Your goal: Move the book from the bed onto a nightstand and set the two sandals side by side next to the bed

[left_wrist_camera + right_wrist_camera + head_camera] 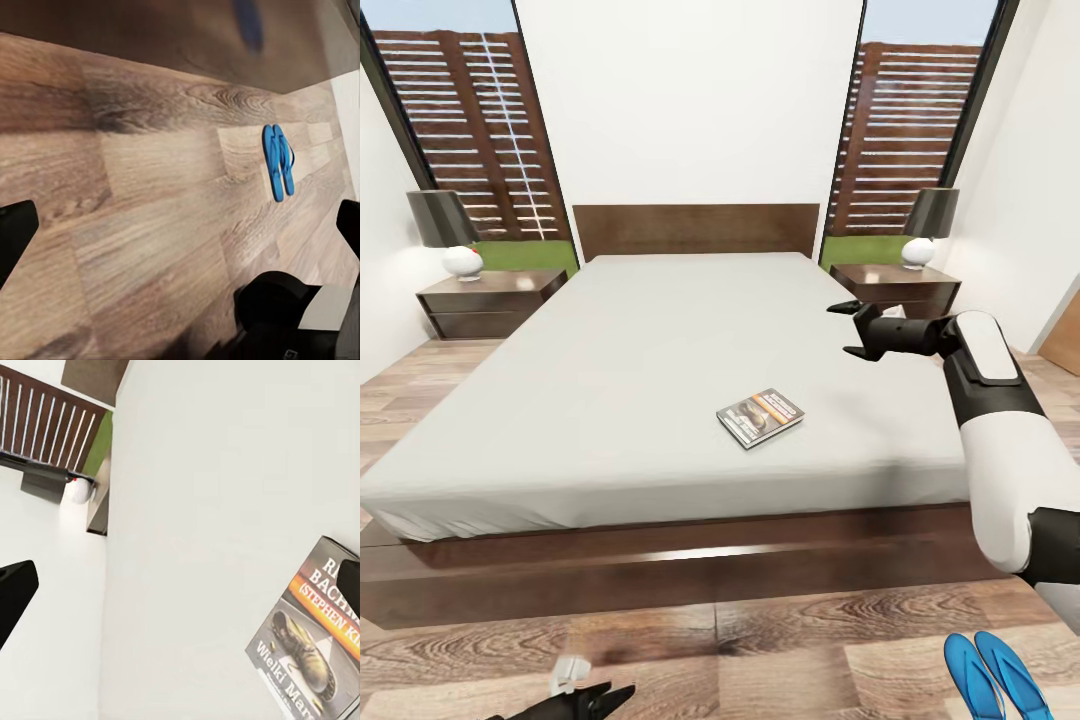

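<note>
Lying flat on the big light-grey bed [660, 380] with the dark brown wooden frame is the small thin book [760, 417] with the orange band, near the foot end. The right black gripper [847, 328] hangs over the bed, past the book, its fingers spread wide and holding nothing. The two bright blue sandals [995, 675] sit side by side, touching, on the brown wood-plank floor [760, 650] near the bed's foot. The left black gripper [585, 703] is low over the floor, wide open and empty. A dark-brown nightstand [895, 285] with a lamp stands at each side of the bed.
</note>
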